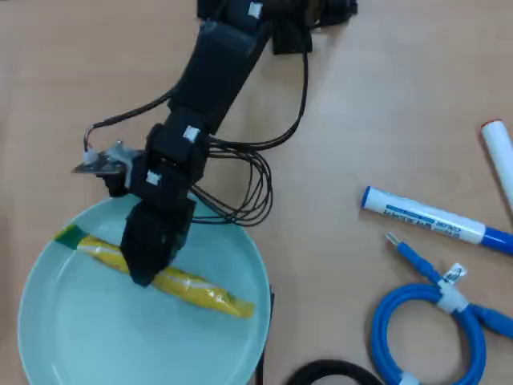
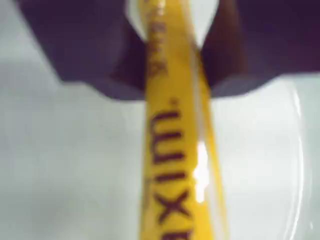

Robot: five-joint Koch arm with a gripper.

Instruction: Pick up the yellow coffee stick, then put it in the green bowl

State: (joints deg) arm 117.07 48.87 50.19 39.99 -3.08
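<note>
Yellow coffee stick (image 1: 196, 286) lies slantwise inside the green bowl (image 1: 56, 337), green end toward the upper-left rim in the overhead view. Gripper (image 1: 143, 271) sits right over its middle, a dark jaw on either side in the wrist view (image 2: 172, 85), opening around the sachet. Off right: marker pen (image 1: 437, 219), coiled blue cable (image 1: 433, 321).

An office or lab desk: wood-grain tabletop (image 1: 385, 96), whiteboard marker (image 1: 437, 218), coiled blue cable (image 1: 429, 321).

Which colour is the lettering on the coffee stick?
Dark red on the yellow coffee stick, clearest in the wrist view.
</note>
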